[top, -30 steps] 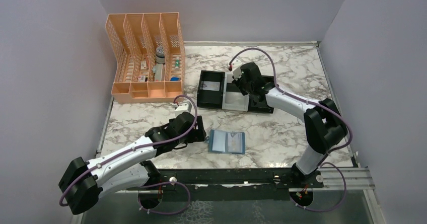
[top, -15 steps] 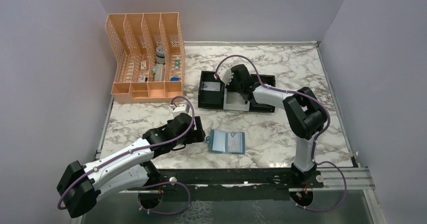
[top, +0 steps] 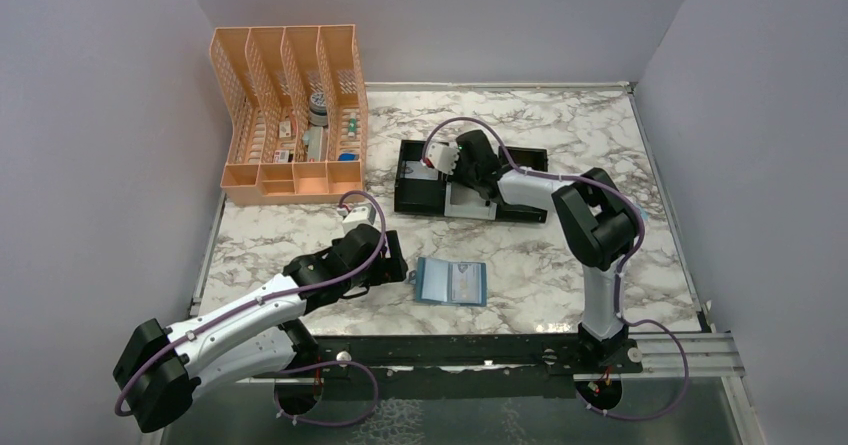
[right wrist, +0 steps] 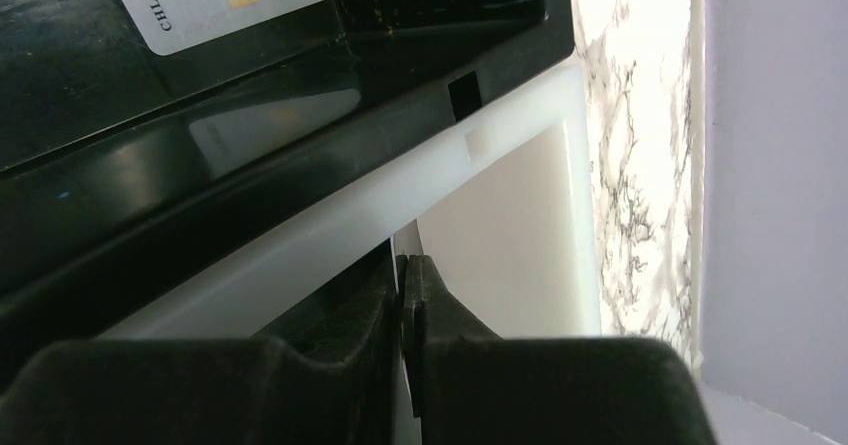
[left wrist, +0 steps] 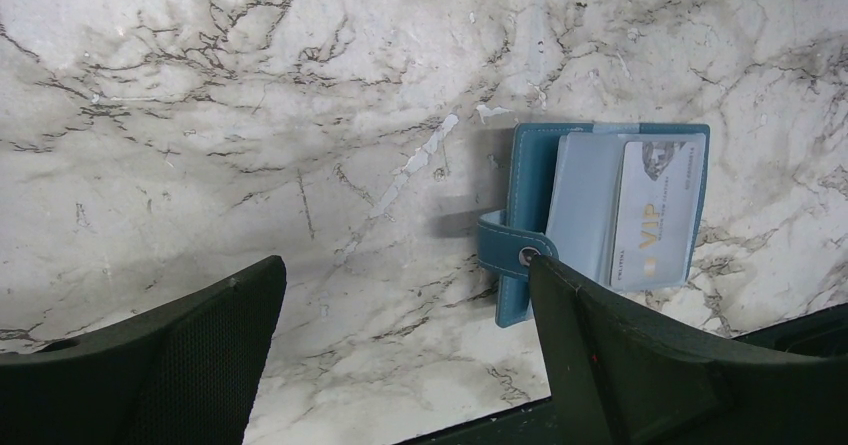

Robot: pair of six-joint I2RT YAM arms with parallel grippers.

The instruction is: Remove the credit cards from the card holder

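Three cards showed: grey card (right wrist: 215, 0) and black card in the tray (top: 415, 203), VIP card (left wrist: 655, 215) in the open wallet (left wrist: 530, 195) on the table (top: 560, 115). Your left gripper (left wrist: 405, 305) gaped wide beside it, likely to pin it; right gripper (right wrist: 405, 275) pinched closed over the tray

open teal card holder (left wrist: 525, 185) lies flat, pale card (left wrist: 655, 215) in pocket.

One card holder (top: 432, 279); one VIP card (left wrist: 655, 215); one grey card (top: 420, 172); one black card; one tray (top: 415, 203); one organiser (top: 290, 105).
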